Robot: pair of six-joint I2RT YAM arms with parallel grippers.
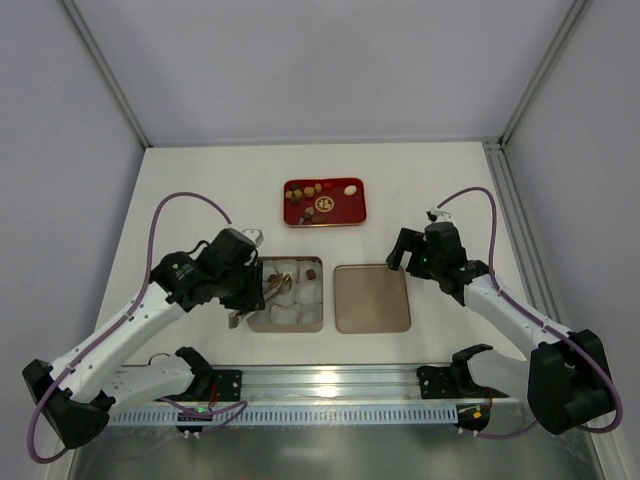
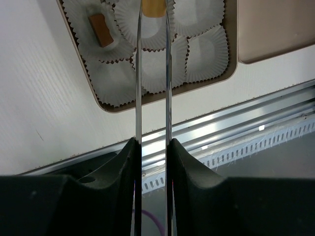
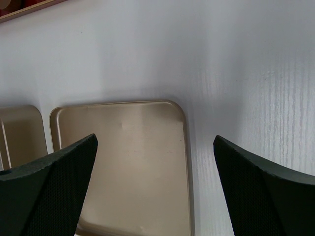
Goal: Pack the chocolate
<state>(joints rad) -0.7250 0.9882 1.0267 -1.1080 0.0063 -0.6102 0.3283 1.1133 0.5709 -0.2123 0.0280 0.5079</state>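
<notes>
Several small brown, tan and cream chocolates (image 1: 318,190) lie on the red tray (image 1: 352,212) at the back. The open tin (image 1: 250,322) holds white paper cups. One cup holds a brown chocolate (image 2: 100,30), and another brown piece (image 1: 312,272) sits at the tin's far right. My left gripper (image 1: 262,285) hangs over the tin. Its long thin blades (image 2: 138,73) are shut on a tan chocolate (image 2: 153,7) above a middle cup. My right gripper (image 1: 405,250) is open and empty over the far right corner of the tin lid (image 3: 133,162).
The gold lid (image 1: 371,297) lies flat just right of the tin. The metal rail (image 1: 330,380) runs along the near edge. A grey frame post (image 1: 505,190) borders the table on the right.
</notes>
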